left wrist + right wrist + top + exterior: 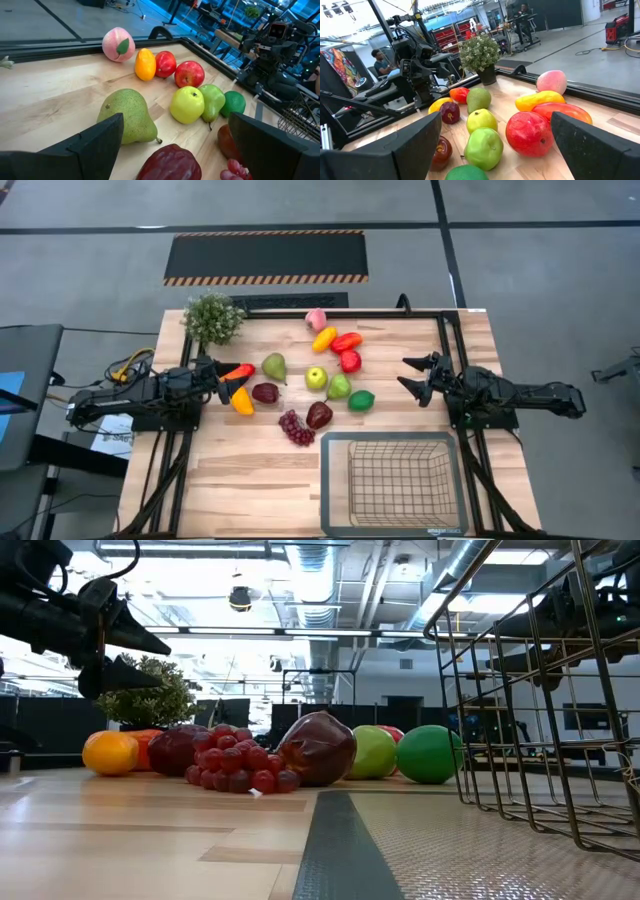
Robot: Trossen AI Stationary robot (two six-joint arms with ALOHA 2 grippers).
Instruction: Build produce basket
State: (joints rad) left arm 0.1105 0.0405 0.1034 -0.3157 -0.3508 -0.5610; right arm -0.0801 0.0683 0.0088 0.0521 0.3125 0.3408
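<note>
A pale wooden plank table (250,480) is seen from above, with two dark arms reaching in from its sides. The rectangular dark wire-mesh basket (400,480) with a grey rim is set at the table's near edge towards the right arm's side, and nothing is seen inside it. A bushy green potted plant (212,318) stands at the far left corner. The left gripper (226,380) is held over the table's left part with its fingers spread apart, nothing between them, just beside a red pepper (240,370) and an orange pepper (242,402). The right gripper (412,377) is held at the right side, fingers likewise parted and empty, near a round green lime (361,400). The plastic produce is scattered across the middle of the table: a green pear (274,366), a yellow-green apple (316,377), a red apple (350,361), a pink peach (316,319), and a bunch of purple grapes (296,428) lying nearest the basket
</note>
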